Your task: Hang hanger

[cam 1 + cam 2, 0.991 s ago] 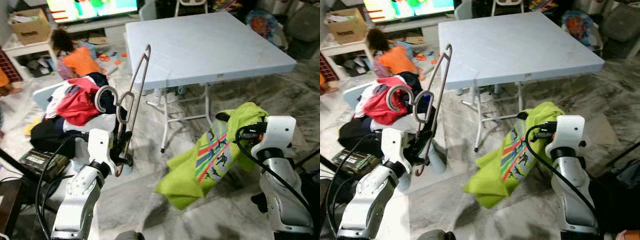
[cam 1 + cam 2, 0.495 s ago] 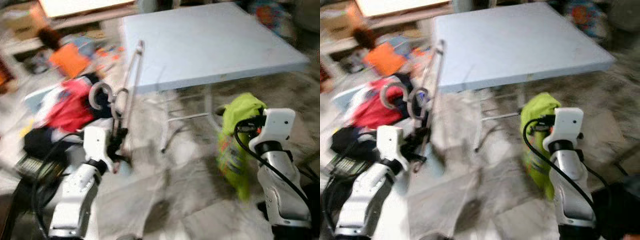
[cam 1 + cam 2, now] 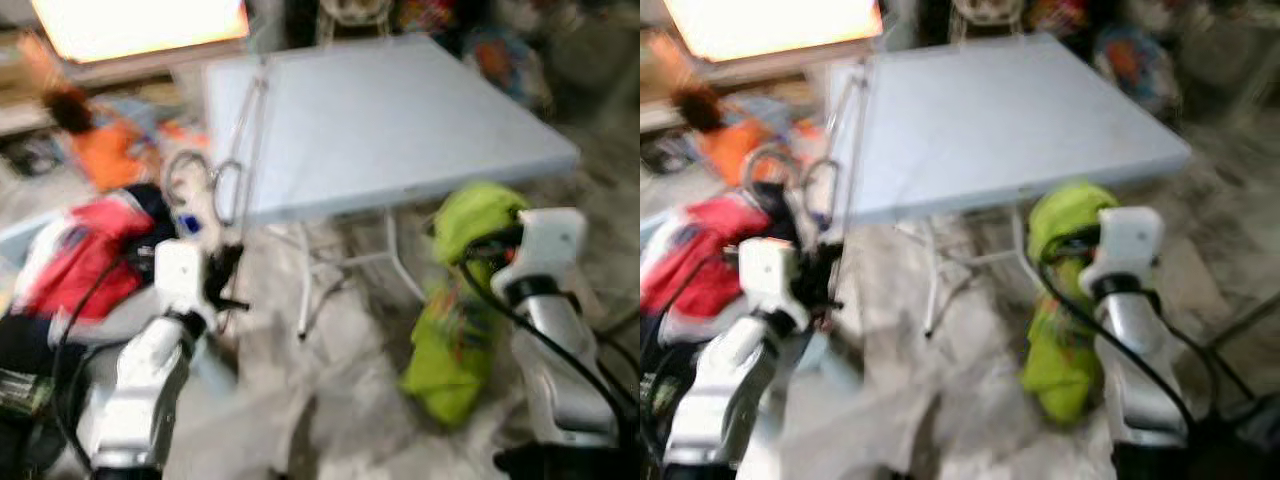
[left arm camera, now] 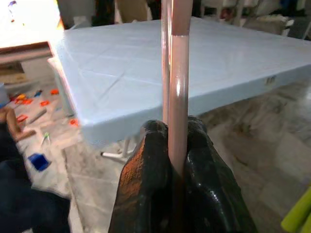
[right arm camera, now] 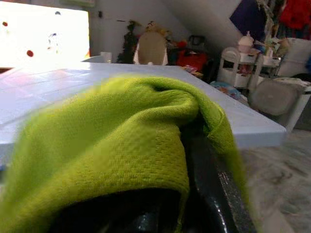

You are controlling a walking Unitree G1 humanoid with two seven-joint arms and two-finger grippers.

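Two hands, both loaded: left hand (image 4: 177, 160) clamped on hanger (image 3: 243, 150), upright beside pale-blue worktop (image 3: 400, 120); right hand (image 3: 478, 252) draped in lime-green shirt (image 3: 455, 340), finger state impossible to tell. Heap of clothes (image 3: 75, 260) left, on small pale-blue chair or table.

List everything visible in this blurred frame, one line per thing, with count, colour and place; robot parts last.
Hanger: one, metal, pinkish-silver, held upright by the left gripper in front of the table's left edge.
Shirt: one, lime green with a coloured print, draped over the right gripper, hanging toward the floor.
Folding table: one, pale blue top on white legs, ahead of the robot.
Clothes pile: one, red, white and dark, on a small pale-blue chair or table at left.
Person: one, orange top, on the floor beyond the pile.
Screen: one, bright, far left.
Left gripper: black, shut on the hanger's rod.
Right gripper: black, under the shirt.
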